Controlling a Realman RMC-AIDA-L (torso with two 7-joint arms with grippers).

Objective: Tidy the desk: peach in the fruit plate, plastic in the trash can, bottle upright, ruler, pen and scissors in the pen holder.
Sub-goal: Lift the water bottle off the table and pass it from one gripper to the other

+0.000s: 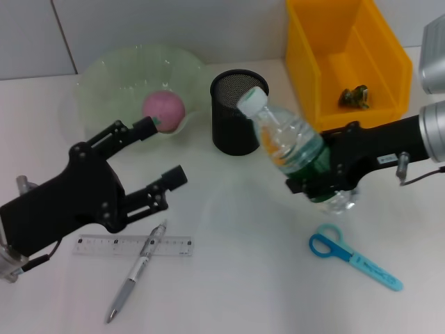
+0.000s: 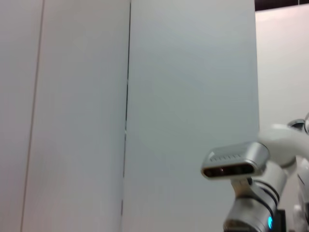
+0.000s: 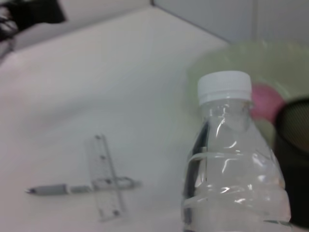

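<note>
My right gripper (image 1: 325,175) is shut on the clear bottle (image 1: 286,142) around its lower body. The bottle is tilted, its white cap (image 3: 224,87) leaning toward the black mesh pen holder (image 1: 236,111). The pink peach (image 1: 164,108) lies in the green fruit plate (image 1: 118,69). A crumpled piece of plastic (image 1: 353,96) rests in the yellow trash can (image 1: 389,56). Ruler (image 1: 132,245) and pen (image 1: 135,271) lie crossed at the front left, and the blue scissors (image 1: 351,256) at the front right. My left gripper (image 1: 158,154) hovers open between the plate and the ruler, holding nothing.
The right wrist view shows the bottle (image 3: 231,169) close up, with the ruler (image 3: 104,176) and pen (image 3: 72,187) beyond it, the plate (image 3: 251,58) and the pen holder (image 3: 294,159). The left wrist view shows only a wall and part of the robot.
</note>
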